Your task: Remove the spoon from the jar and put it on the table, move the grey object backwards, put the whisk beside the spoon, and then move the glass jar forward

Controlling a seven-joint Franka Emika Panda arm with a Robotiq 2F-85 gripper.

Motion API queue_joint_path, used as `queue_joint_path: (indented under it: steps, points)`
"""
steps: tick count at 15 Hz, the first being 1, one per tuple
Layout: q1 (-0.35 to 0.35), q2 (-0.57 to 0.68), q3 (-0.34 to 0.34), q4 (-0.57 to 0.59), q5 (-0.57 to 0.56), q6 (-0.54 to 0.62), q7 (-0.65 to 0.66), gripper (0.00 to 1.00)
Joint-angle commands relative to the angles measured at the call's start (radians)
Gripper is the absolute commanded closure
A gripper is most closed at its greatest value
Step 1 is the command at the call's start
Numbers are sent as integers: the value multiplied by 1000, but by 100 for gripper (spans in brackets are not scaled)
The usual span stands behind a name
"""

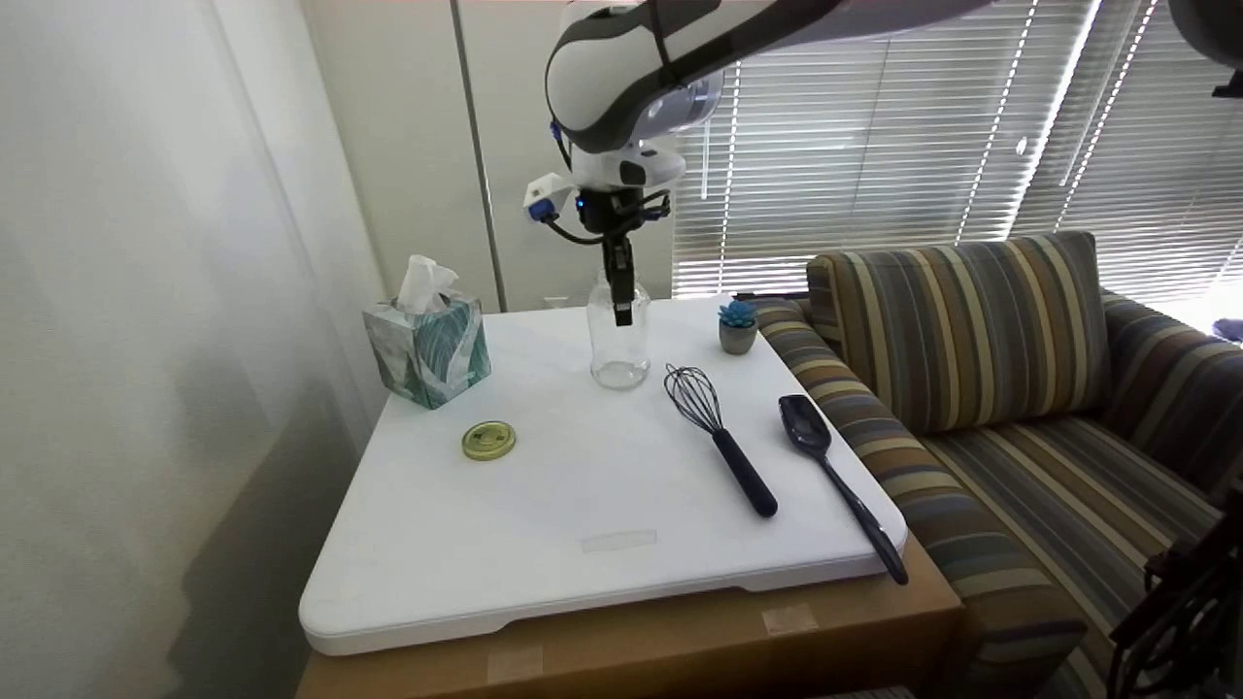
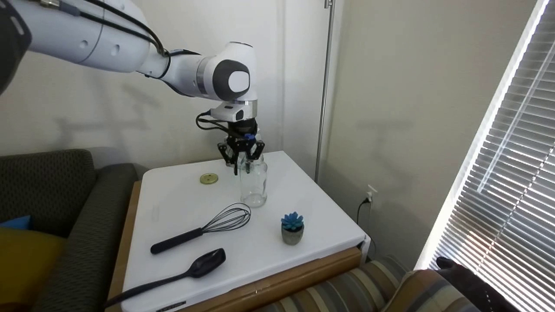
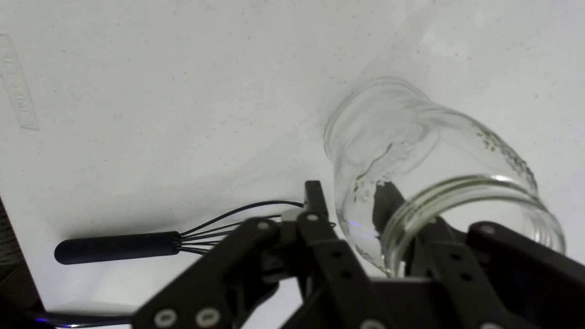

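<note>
Whisk (image 1: 726, 447), wire-looped and black-handled, lies beside the long black spoon (image 1: 856, 505) in an exterior view. In an exterior view your black gripper (image 2: 242, 171) hangs at the upright clear glass jar (image 2: 253, 186): likely the last step. Wrist view: fingers (image 3: 315, 196) apart, seemingly straddling its wall; next, pinch and move it forward.

In an exterior view the clear jar (image 1: 620, 354) stands upright at upper centre on the white table (image 1: 544, 505), the blue-leaved grey pot (image 1: 737, 338) to its right. Lower, right of centre, the wire-looped whisk (image 1: 727, 447) lies near the black spoon (image 1: 844, 489), whose handle tip overhangs the table's edge.
</note>
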Motion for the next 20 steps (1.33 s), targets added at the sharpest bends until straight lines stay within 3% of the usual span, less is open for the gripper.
queue_joint_path:
  steps: [1,3,9,20]
  points:
    - [-16,19,17,39,16,-34,-25,95]
    - [-15,18,20,39,19,-41,-23,99]
    - [-4,-8,32,11,22,-64,-18,95]
    - [35,-41,119,-33,27,-184,-11,95]
